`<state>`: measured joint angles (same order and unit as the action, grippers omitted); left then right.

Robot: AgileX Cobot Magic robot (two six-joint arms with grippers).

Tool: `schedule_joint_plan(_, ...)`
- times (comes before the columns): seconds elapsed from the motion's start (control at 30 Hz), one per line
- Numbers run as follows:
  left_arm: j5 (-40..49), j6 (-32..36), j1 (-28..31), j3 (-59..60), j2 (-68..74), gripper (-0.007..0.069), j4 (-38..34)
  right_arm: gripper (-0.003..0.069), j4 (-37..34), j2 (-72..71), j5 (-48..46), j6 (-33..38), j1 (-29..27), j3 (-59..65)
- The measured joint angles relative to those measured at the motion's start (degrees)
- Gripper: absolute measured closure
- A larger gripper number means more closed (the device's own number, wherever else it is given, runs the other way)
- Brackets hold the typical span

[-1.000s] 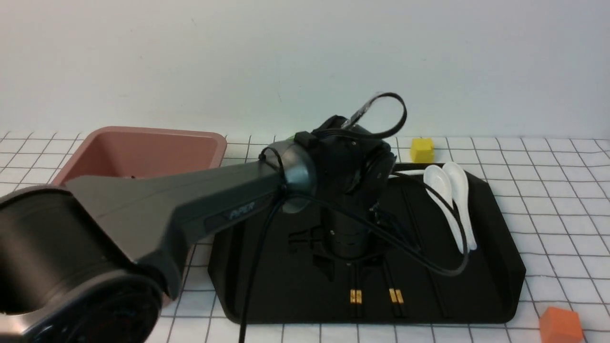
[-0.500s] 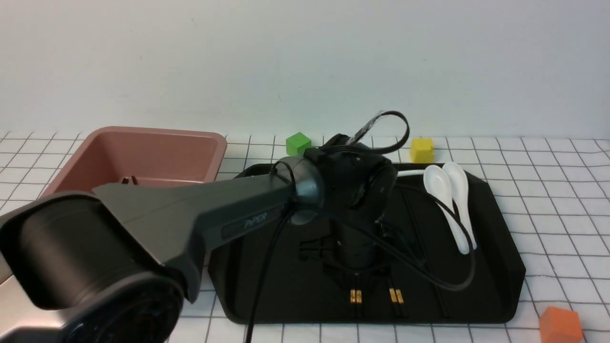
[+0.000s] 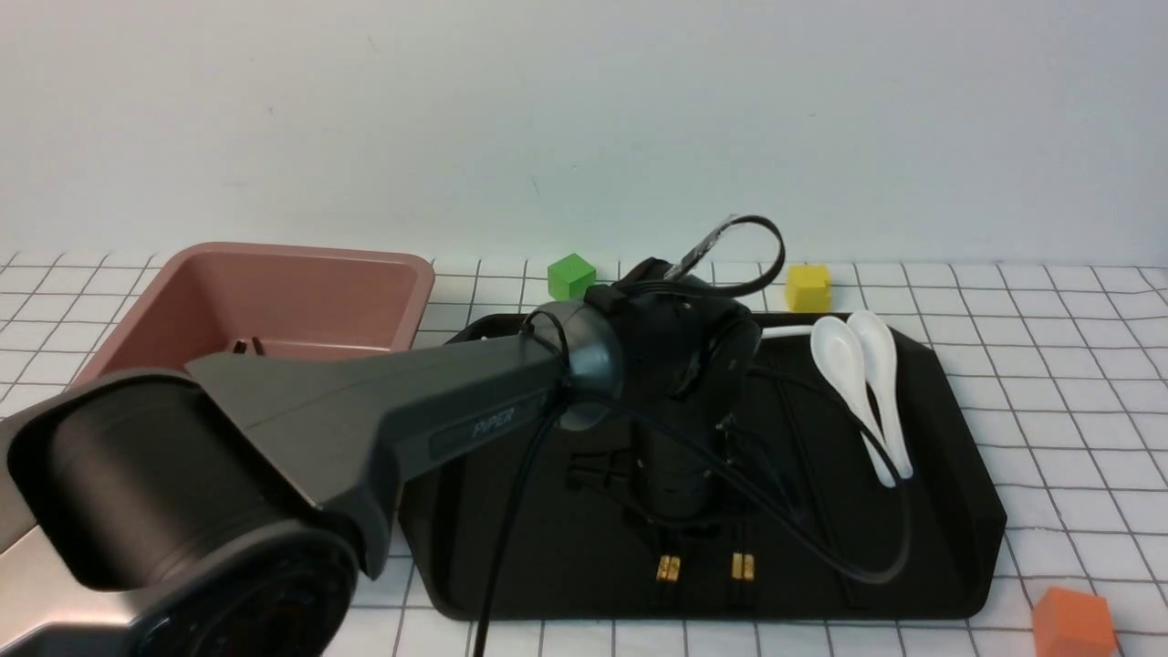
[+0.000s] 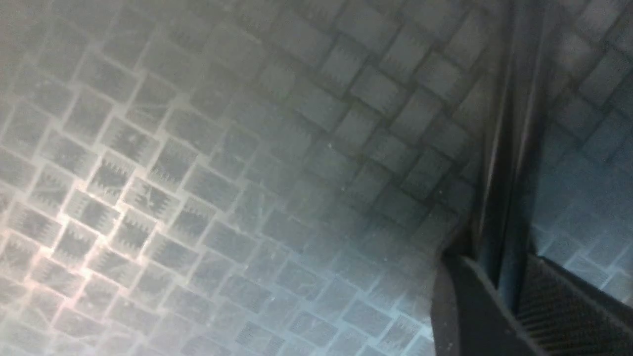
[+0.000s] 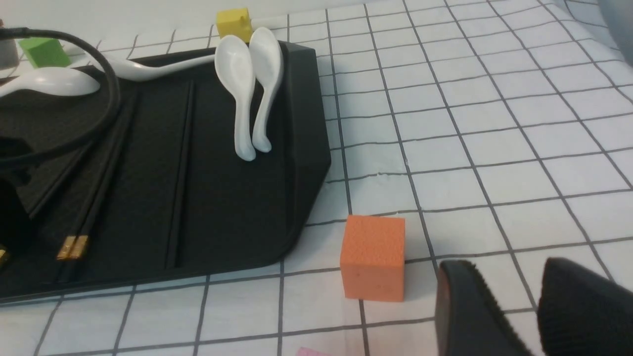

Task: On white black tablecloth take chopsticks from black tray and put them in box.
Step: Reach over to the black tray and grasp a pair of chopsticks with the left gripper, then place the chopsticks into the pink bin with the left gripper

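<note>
The black tray (image 3: pixel 949 511) lies on the gridded tablecloth (image 3: pixel 1077 383). My left gripper (image 3: pixel 677 531) points down into the tray's middle. In the left wrist view it (image 4: pixel 504 291) is shut on a pair of black chopsticks (image 4: pixel 509 148) that lie on the tray floor. Their gold bands (image 3: pixel 668 569) show just in front of it. A second banded pair (image 3: pixel 741 567) (image 5: pixel 73 247) lies beside them. The pink-brown box (image 3: pixel 274 292) stands at the far left. My right gripper (image 5: pixel 499 269) hovers open over the cloth, off the tray (image 5: pixel 222 207).
Two white spoons (image 3: pixel 867 383) (image 5: pixel 247 94) lie at the tray's right side and two more (image 5: pixel 44 81) at its back. An orange cube (image 3: pixel 1072 620) (image 5: pixel 373 257) sits just beside the right gripper. Green (image 3: pixel 571 274) and yellow (image 3: pixel 808 286) cubes stand behind the tray.
The left arm came down onto the tray and its jaws closed on a chopstick pair. Both banded ends slid a little to the left.
</note>
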<state>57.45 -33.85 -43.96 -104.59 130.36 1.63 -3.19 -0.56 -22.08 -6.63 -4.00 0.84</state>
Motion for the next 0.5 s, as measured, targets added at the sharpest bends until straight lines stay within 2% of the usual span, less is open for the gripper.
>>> schedule_joint_plan(0.2, 2.79, 0.05, 0.05, -0.78, -0.18, 0.0501, 0.20, 0.0419, 0.00, 0.00, 0.00, 0.00, 0.00, 0.00)
schedule_joint_plan(0.33, 9.81, 0.05, 0.05, -2.98, -2.81, 0.0501, 0.48, 0.0419, 0.00, 0.00, 0.00, 0.00, 0.00, 0.00)
schedule_joint_plan(0.5, 12.21, 0.05, 0.12, -7.00, -9.94, 0.0501, 5.69, 0.0419, 0.00, 0.00, 0.00, 0.00, 0.00, 0.00)
